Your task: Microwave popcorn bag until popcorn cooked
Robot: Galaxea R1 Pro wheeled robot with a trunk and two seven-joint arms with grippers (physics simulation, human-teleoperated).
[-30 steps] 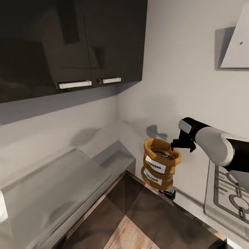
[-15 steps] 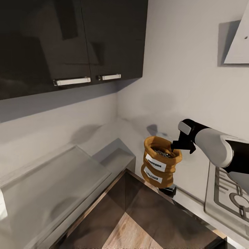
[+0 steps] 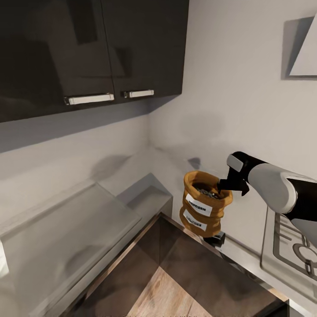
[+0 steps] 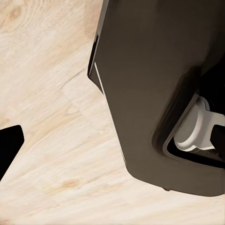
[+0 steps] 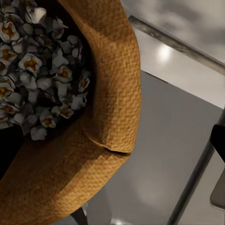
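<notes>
The tan-orange popcorn bag (image 3: 203, 207) stands on the grey countertop (image 3: 75, 229) near the corner, its two white labels facing me. My right gripper (image 3: 223, 186) is open around the bag's rolled rim at its right side. Greyish popcorn (image 3: 205, 192) lies inside the bag. In the right wrist view the bag (image 5: 108, 93) is close up, with the popcorn (image 5: 37, 70) as pale grey pieces with orange centres. A dark fingertip (image 4: 7, 145) of my left gripper hangs over the wooden floor. The microwave is out of view.
Dark glossy wall cabinets (image 3: 88, 48) with steel handles hang above the corner. A gas hob (image 3: 290, 246) sits at the right, below the white range hood (image 3: 306, 55). My own dark base (image 4: 154, 93) stands on the light wood floor (image 4: 51, 117).
The camera has shifted a little, so the hood sits further right in the picture. The bag stays standing on the countertop in almost the same place.
</notes>
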